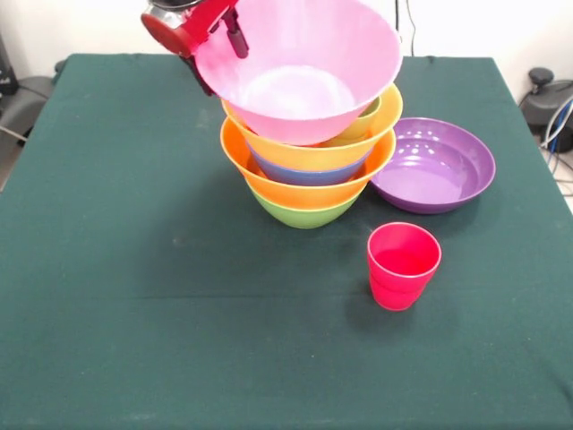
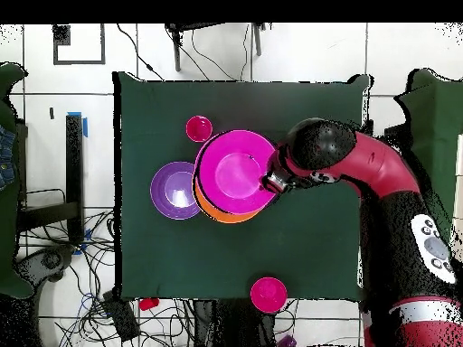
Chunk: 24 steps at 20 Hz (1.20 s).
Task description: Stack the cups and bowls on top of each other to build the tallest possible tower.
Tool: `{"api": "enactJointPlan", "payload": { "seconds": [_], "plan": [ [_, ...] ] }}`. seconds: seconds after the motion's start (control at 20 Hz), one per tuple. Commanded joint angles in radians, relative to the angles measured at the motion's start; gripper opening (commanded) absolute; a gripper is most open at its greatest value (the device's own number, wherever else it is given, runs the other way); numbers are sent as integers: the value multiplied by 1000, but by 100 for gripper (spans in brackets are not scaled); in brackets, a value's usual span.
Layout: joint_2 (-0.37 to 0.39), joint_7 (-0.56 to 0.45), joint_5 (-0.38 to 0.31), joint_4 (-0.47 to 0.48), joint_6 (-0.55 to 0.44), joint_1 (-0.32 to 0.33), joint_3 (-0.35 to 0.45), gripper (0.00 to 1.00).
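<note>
Large glossy pink plastic bowl (image 1: pixel 300 72) at the top of the tower (image 1: pixel 309 170), tilted and sitting in the upper orange plastic bowl (image 1: pixel 358 134). Likely light, stiff and thin-walled, with a slick surface; best held at the rim, one finger inside and one outside, since the smooth curved wall offers nothing else to pinch. Prone to sliding or rocking once released if left off-centre.

Red and black end effector (image 1: pixel 219 55) open around the pink bowl's rim on the side toward the robot, one dark finger inside the bowl, the other outside. In the overhead view, same open gripper at the bowl's edge nearest the arm.

Below, a medium blue bowl (image 1: pixel 309 173) between the two orange ones, the lower orange bowl (image 1: pixel 269 184) nested in a green base bowl (image 1: pixel 304 213) on the dark green counter (image 1: pixel 134 269). Wide shallow purple bowl (image 1: pixel 434 166) just beside the tower, apparently touching it. Small red plastic cup (image 1: pixel 403 265) upright, near the tower on the camera side, apart from both. Another small red item (image 2: pixel 269 294) at the counter's edge near the robot's base.
</note>
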State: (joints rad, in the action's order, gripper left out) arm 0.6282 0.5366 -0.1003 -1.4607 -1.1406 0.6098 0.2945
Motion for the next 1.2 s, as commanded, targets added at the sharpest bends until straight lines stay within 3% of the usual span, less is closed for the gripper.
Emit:
{"api": "enactJointPlan", "payload": {
  "seconds": [0.05,0.7,1.2],
  "plan": [
    [-14,40,-61,-22,54,-57,73,100],
    [-46,63,-62,40,25,-65,63,100],
    [-89,46,-70,132,-51,-65,59,100]
  ]
}}
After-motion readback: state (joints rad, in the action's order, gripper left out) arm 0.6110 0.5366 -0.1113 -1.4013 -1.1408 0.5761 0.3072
